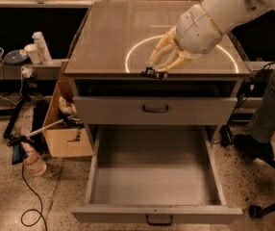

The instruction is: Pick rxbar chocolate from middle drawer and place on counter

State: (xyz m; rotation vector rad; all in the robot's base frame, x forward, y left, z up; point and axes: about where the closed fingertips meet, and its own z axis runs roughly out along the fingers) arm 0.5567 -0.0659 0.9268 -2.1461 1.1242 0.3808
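Note:
My gripper point(156, 70) is over the front edge of the counter point(111, 35), near the thin white arc point(129, 57). Its pale fingers point(166, 57) point down and are shut on the rxbar chocolate point(150, 73), a small dark bar that sits at or just above the counter's front lip. The middle drawer point(156, 179) is pulled fully out below, and its grey floor is bare. The white bowl is hidden behind my arm.
A shut grey drawer front point(200, 110) with a dark handle lies between the counter and the open drawer. A cardboard box point(68, 137) and a spray bottle point(31, 157) are on the floor at left. A person's leg point(272, 105) and a chair base are at right.

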